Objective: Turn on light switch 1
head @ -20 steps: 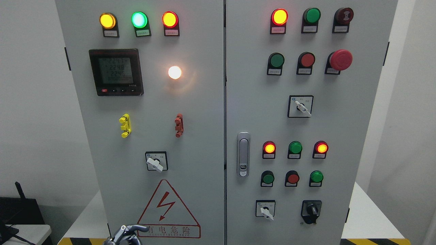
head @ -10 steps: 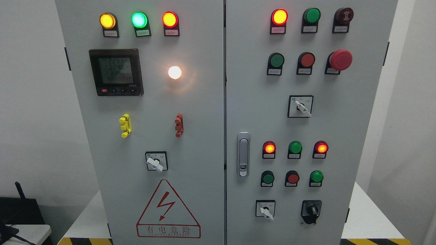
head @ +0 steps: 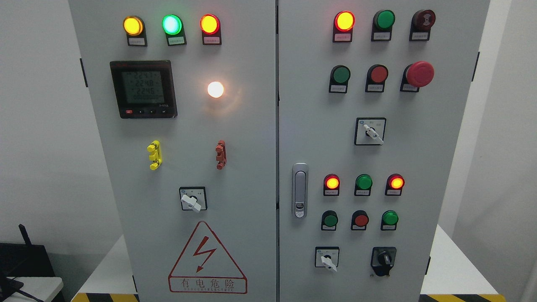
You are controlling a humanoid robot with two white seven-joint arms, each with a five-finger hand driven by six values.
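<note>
Evidently neither hand is in view, so whether the fingers are spread or curled cannot be told.

The likeliest candidate for light switch 1 is the rotary switch [head: 193, 199] on the left door of the cabinet [head: 251, 167], at about 7 o'clock from the picture's centre. Its label is too small to read, so this is a guess. At 6 o'clock from it sits the warning triangle [head: 207, 260], and near 12 o'clock, well apart, a white lamp [head: 215, 89] glows, which hints that the circuit may already be on.

The switch looks like a stiff, detented selector: a black hub with a short white lever, its tip toward roughly 4 o'clock. It should be rigid hard plastic, smooth and a little slippery, and it turns but does not lift. The best hold is a pinch across the lever's flat sides, near its outer end for leverage, then a firm twist until it clicks.
</note>
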